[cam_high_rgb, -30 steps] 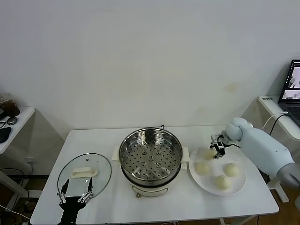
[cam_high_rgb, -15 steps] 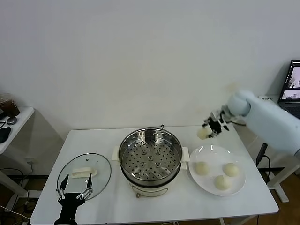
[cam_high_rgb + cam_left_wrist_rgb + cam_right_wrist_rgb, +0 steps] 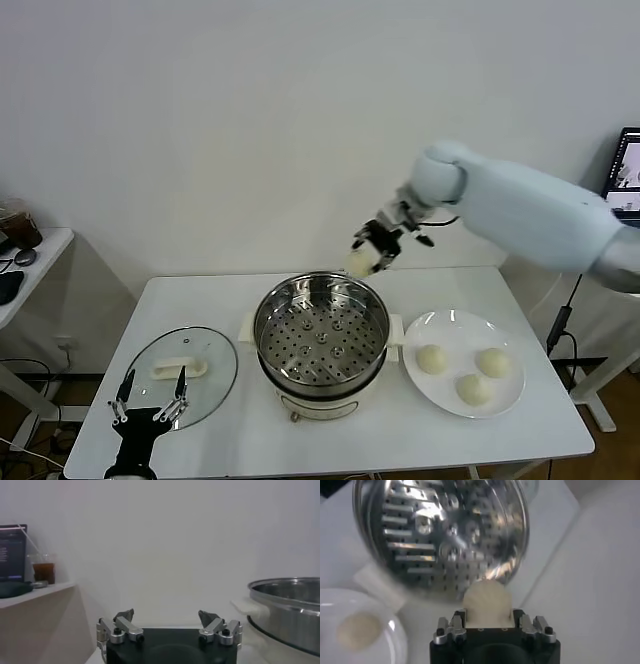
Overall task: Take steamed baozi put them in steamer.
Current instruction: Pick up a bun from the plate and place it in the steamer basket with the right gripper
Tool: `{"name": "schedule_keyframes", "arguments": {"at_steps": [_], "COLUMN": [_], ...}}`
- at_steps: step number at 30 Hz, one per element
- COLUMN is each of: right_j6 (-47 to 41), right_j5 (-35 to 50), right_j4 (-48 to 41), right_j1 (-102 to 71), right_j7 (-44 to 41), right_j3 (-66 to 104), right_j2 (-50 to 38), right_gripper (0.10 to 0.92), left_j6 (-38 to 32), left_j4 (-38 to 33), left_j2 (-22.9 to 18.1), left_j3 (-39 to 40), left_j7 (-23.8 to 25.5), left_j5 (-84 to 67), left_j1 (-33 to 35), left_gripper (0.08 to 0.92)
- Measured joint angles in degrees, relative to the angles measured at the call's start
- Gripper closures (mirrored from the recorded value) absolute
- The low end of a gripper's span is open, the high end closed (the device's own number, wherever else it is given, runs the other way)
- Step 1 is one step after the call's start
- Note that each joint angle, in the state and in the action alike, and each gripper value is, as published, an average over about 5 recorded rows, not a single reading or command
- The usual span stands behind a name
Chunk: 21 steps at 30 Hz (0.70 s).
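Observation:
My right gripper (image 3: 372, 250) is shut on a cream-white baozi (image 3: 360, 263) and holds it in the air above the far right rim of the steamer (image 3: 321, 335), a shiny steel pot with a perforated tray. In the right wrist view the baozi (image 3: 487, 601) sits between the jaws with the steamer (image 3: 440, 535) below. Three more baozi (image 3: 431, 359) (image 3: 492, 361) (image 3: 473, 389) lie on the white plate (image 3: 452, 325) right of the steamer. My left gripper (image 3: 148, 408) is open and empty, low at the table's front left; it also shows open in its own wrist view (image 3: 167, 620).
A round glass lid (image 3: 180, 369) with a white handle lies flat left of the steamer, just beyond my left gripper. A side table (image 3: 25, 262) with a cup stands at far left. A laptop (image 3: 625, 185) sits on a desk at far right.
My right gripper lifted a baozi off the plate and carried it left and up to above the steamer's far rim. My left gripper barely moved.

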Motion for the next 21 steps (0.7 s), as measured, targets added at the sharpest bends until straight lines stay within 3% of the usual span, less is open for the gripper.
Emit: {"name": "schedule_keyframes", "arguments": {"at_steps": [21], "right_j6": [22.7], "right_j5": [-21.3], "right_j4": [-8.3], "right_j1": [-5.1], "right_j7": [5.6], "right_j3": [-3.2], "right_j2": [13.6], "right_gripper": [0.436], "left_j6": [0.0], "left_j4": [-0.2], "left_j2": [-0.9], "left_j3": [-2.0], "left_j7": [0.0], "left_j5": [0.0], "left_j1": [0.0], "left_gripper": [0.177]}}
